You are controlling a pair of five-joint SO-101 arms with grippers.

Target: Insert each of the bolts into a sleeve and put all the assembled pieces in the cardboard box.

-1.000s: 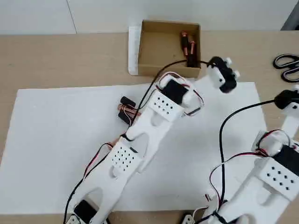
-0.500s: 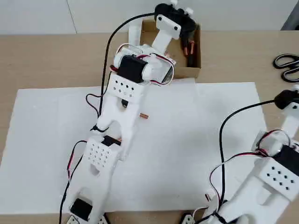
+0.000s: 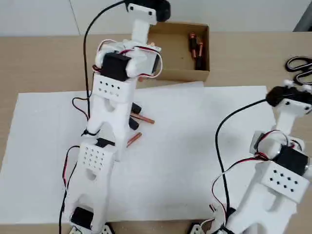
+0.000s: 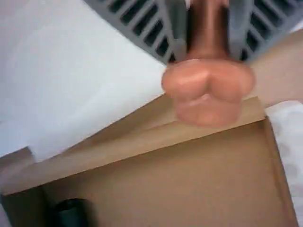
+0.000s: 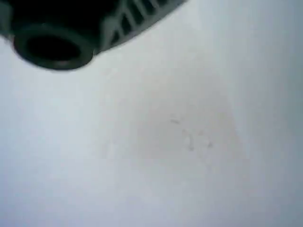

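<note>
My left gripper (image 3: 146,10) hangs over the front left corner of the cardboard box (image 3: 171,74), shut on a copper bolt (image 4: 207,80) whose head points down at the box floor (image 4: 165,189). Two assembled pieces (image 3: 195,46) lie along the box's right wall. On the white paper (image 3: 195,156), two loose bolts (image 3: 142,118) (image 3: 134,140) and two black sleeves (image 3: 135,108) (image 3: 132,124) lie beside the left arm. My right gripper (image 3: 286,96) stands near the paper's right edge, shut on a black sleeve (image 5: 52,45) seen end-on above the paper.
Scissors (image 3: 299,66) lie on the wooden table at the far right edge. The left arm's body covers part of the box's left side and the paper below it. A black cable loops from the right arm over the paper.
The left arm has swung from the box's right front corner across the box to its front left corner. The right arm has shifted a little to the left.
</note>
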